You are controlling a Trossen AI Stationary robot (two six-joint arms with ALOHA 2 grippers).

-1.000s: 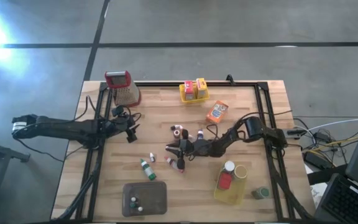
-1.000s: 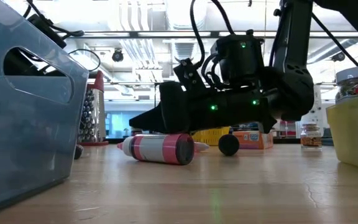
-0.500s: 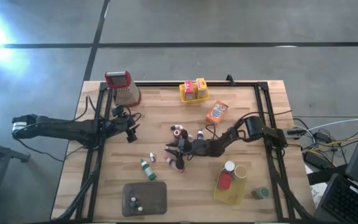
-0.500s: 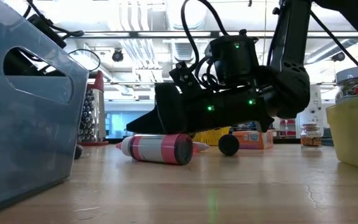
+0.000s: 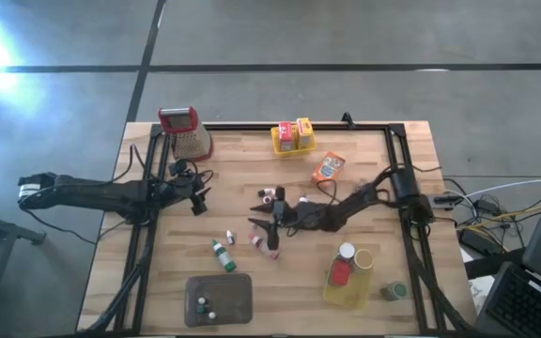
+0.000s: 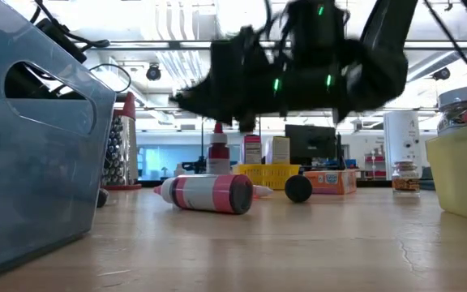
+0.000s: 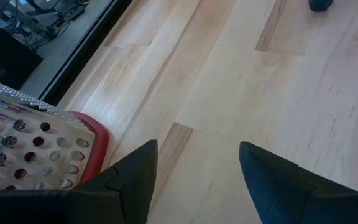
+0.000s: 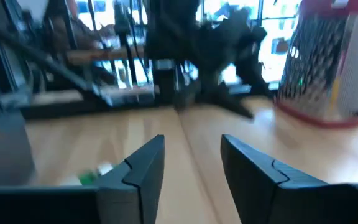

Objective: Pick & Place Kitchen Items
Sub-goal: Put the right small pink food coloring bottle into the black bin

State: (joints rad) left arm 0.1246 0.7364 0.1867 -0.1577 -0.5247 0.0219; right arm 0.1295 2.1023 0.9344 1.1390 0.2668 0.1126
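A white bottle with pink bands (image 6: 209,193) lies on its side mid-table, also in the high view (image 5: 270,246). My right gripper (image 6: 186,99) hovers above it, open and with nothing between its fingers (image 8: 191,163). A green-capped bottle (image 5: 221,253) lies to the left, and small bottles (image 5: 272,195) lie a little farther off. An orange box (image 5: 328,167) lies at the far right. My left gripper (image 5: 198,199) waits open near the grater (image 7: 36,143), over bare wood (image 7: 197,171).
A metal grater with a red handle (image 5: 186,131) stands at the far left. One yellow basket (image 5: 292,141) holding boxes sits at the far edge, another (image 5: 346,291) holding jars at the near right. A grey tray (image 5: 238,299) sits near the front edge.
My right gripper has risen from just over the pink-banded bottle to well above it. The bottle has stayed lying on the table.
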